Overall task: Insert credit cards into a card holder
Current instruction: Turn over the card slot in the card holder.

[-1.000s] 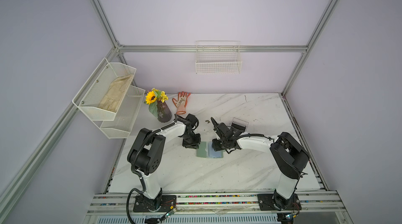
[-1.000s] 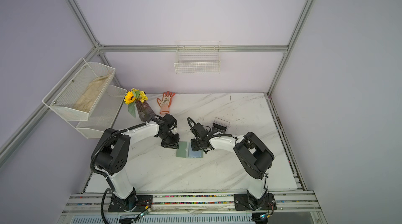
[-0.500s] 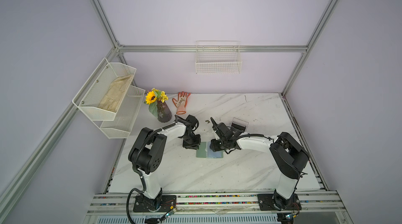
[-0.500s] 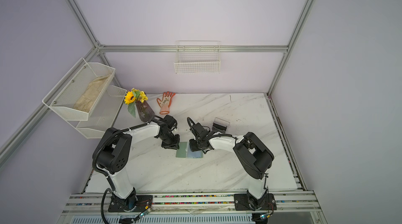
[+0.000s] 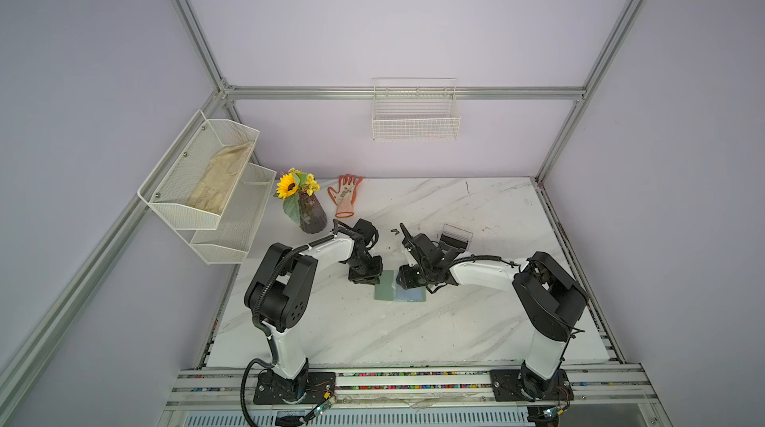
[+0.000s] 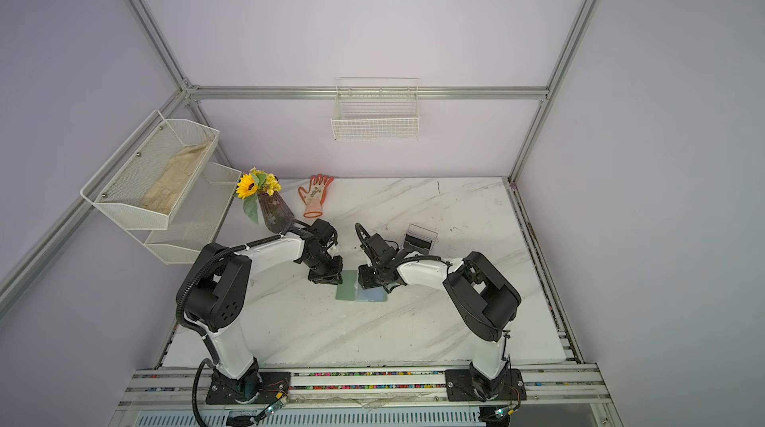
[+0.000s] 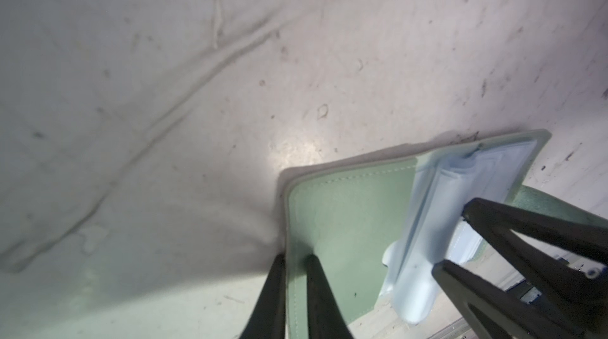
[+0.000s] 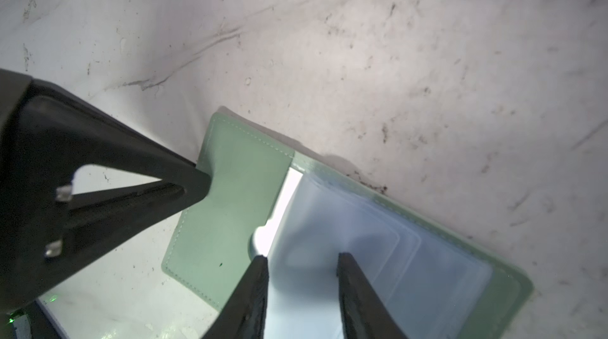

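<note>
Far left on my feed, a white wire-mesh rack (image 5: 198,193) hangs off the frame. Beside it on the white marbled bench (image 5: 455,321) stand a dark glass vase (image 5: 311,220) holding a sunflower and an orange work glove (image 5: 345,195) lying flat. My left claw (image 7: 296,263) is nearly closed, pinching the edge of the green cover of the sage-green book-like card holder (image 7: 345,219), which lies open mid-bench between both arms. My right claw (image 8: 302,261) is spread, its tips down over the holder's pale bluish clear sleeves (image 8: 378,255). Behind the right arm sits a small clear plastic box (image 5: 455,234) with something dark inside, too small to identify.
</note>
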Available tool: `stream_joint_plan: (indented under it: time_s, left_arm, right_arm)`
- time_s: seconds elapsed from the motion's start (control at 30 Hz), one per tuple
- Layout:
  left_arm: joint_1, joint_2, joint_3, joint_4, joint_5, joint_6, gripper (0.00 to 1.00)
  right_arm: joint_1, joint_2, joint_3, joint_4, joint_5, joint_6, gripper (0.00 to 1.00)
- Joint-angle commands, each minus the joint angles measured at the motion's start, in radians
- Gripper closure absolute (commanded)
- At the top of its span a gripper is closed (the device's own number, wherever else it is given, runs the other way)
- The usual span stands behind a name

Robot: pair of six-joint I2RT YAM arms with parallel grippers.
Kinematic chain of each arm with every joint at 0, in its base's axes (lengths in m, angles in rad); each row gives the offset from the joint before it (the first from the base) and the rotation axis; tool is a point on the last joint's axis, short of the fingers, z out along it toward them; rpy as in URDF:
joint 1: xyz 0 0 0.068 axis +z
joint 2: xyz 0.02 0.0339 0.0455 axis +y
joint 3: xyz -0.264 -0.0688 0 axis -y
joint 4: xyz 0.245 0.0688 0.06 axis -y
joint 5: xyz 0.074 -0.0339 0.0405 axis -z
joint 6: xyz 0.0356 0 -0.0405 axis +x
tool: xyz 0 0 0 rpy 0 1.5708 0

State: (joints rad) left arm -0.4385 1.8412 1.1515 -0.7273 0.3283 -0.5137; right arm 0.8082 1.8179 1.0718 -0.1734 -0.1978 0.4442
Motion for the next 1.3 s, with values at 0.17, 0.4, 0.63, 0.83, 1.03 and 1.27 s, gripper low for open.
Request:
stream_joint_plan:
  time_s: [0.17, 0.4, 0.63, 0.83, 1.03, 1.27]
  left_arm:
    - [0.001, 0.041, -0.049, 0.023, 0.006, -0.012, 0.86]
    - [0.001, 0.043, -0.055, 0.026, 0.007, -0.014, 0.86]
    - [0.001, 0.043, -0.057, 0.028, 0.008, -0.016, 0.86]
    - [0.001, 0.048, -0.059, 0.029, 0.008, -0.016, 0.86]
    - [0.0, 0.047, -0.067, 0.033, 0.006, -0.017, 0.86]
    - [0.001, 0.051, -0.073, 0.036, 0.007, -0.018, 0.86]
  right_arm:
    - [0.004, -0.011, 0.038, -0.084, 0.118, 0.004, 0.6]
    - [0.004, -0.015, 0.04, -0.109, 0.163, 0.012, 0.6]
    - [0.004, -0.022, 0.044, -0.133, 0.212, 0.013, 0.58]
    - [0.004, -0.003, 0.037, -0.123, 0.198, 0.013, 0.57]
    - [0.005, 0.026, 0.027, -0.129, 0.221, 0.034, 0.57]
    - [0.005, -0.026, -0.004, -0.123, 0.248, 0.047, 0.55]
